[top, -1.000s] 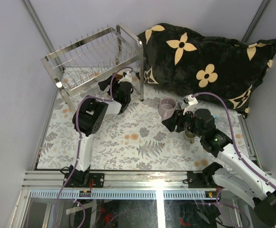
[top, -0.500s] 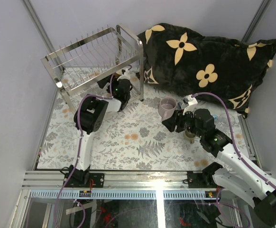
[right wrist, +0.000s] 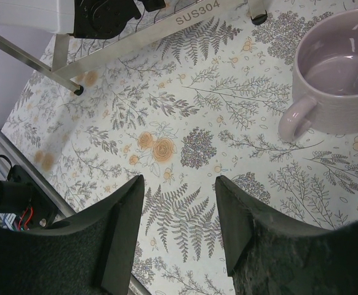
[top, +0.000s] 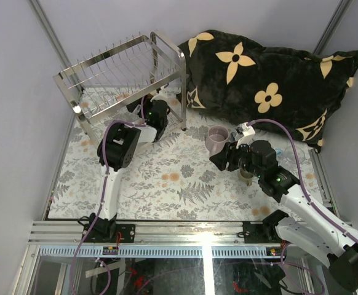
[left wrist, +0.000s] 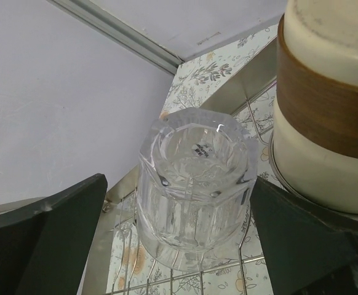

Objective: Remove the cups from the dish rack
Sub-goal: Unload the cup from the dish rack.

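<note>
Left hand (left wrist: 178,206) has neared faceted clear glass (left wrist: 194,178) — spread wide.

So the table (top: 167,184) has a fern-and-flower print cloth on it. The dish rack (top: 183,92) sits back left, a big black flowered pillow (top: 271,80) back right, and a lilac mug (top: 218,140) upright mid-table.

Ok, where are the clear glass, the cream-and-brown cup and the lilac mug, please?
clear glass (left wrist: 191,215), left wrist view, its ribbed side
cream-and-brown cup (left wrist: 326,101), left wrist view, its brown band
lilac mug (right wrist: 342,77), right wrist view, its inside

Pale grey walls (top: 19,123), floral-print tabletop (top: 167,178), black cushion with cream flowers (top: 259,80) at the back.
</note>
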You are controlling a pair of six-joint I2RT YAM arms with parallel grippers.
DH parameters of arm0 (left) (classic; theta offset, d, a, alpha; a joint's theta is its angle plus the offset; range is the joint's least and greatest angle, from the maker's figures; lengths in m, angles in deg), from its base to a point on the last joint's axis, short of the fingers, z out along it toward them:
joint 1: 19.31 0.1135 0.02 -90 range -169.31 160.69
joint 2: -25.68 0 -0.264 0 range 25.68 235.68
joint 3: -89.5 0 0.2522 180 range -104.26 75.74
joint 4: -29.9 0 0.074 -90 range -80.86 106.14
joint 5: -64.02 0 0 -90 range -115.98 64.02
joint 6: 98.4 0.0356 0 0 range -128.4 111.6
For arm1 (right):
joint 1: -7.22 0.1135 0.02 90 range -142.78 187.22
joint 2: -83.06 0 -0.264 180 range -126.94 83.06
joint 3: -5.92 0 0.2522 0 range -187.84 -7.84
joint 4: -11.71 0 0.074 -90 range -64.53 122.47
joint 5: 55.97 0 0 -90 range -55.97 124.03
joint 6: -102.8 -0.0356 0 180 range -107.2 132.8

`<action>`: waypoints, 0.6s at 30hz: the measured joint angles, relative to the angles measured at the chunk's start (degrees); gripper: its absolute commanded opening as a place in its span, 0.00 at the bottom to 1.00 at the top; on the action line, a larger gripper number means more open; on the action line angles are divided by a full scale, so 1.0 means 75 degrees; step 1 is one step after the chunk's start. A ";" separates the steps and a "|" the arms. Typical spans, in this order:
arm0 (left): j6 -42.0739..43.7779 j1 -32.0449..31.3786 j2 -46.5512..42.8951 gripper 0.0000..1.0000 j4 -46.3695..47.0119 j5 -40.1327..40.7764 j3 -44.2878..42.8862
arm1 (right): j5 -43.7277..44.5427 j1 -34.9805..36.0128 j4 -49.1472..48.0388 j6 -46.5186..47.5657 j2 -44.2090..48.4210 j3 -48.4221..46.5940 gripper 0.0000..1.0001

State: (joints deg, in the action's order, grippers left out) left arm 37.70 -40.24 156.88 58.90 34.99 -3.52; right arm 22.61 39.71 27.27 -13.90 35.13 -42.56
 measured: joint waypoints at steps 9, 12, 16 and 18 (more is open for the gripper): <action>-0.0079 0.0006 0.0035 0.88 0.0055 -0.0070 -0.0003 | 0.0000 0.0000 -0.0006 -0.0003 -0.0055 0.0017 0.57; -0.0149 0.0012 0.0047 0.84 0.0052 -0.0082 -0.0003 | 0.0000 0.0000 -0.0006 -0.0012 -0.0064 0.0020 0.57; -0.0210 0.0012 0.0076 0.72 0.0050 -0.0096 -0.0003 | 0.0000 0.0000 -0.0006 -0.0017 -0.0064 0.0026 0.57; -0.0233 0.0012 0.0102 0.64 0.0047 -0.0108 -0.0003 | 0.0003 0.0000 -0.0009 -0.0020 -0.0064 0.0026 0.57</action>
State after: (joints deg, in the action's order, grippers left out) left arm 35.96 -40.15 157.64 59.25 34.18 -3.54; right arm 22.63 39.71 27.21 -14.05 34.65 -42.37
